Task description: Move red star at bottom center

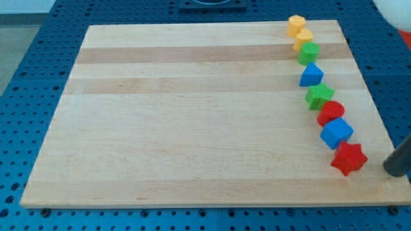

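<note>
We are looking down at a pale wooden worktop [192, 115] sitting on a blue perforated base [38, 38]. Our arm is ending in a dark rod with no hand to spread or press together, so nothing is being pinched. Our tip [390, 171] is resting at the view's right edge, just inside the worktop's right border. The red star [349, 158] is lying just to the left of our tip, near it but apart, close to the worktop's lower right corner. Running from the red star toward the view's top, a curving chain of blocks is sitting close together: a blue cube [336, 133], a red cylinder [331, 113], a green star [319, 96], a blue triangular block [311, 76], a green block [309, 53], then two yellow blocks [303, 38] [296, 25] at the worktop's top edge.
</note>
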{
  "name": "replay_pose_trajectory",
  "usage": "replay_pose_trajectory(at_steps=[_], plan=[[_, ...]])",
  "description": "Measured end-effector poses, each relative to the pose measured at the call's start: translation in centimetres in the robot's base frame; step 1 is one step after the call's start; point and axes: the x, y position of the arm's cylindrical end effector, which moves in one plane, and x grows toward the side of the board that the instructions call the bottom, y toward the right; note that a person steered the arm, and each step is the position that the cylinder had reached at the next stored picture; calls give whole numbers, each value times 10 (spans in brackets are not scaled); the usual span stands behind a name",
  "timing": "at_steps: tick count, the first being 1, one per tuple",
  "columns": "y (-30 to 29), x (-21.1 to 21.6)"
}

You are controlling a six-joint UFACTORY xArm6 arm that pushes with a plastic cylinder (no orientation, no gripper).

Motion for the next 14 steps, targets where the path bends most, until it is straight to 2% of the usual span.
replay_pose_trajectory(at_steps=[2,4,6,8,11,14], plan=[[-6,25],[-42,-12],[-151,-65],[-121,4],[-110,4],[-87,23]])
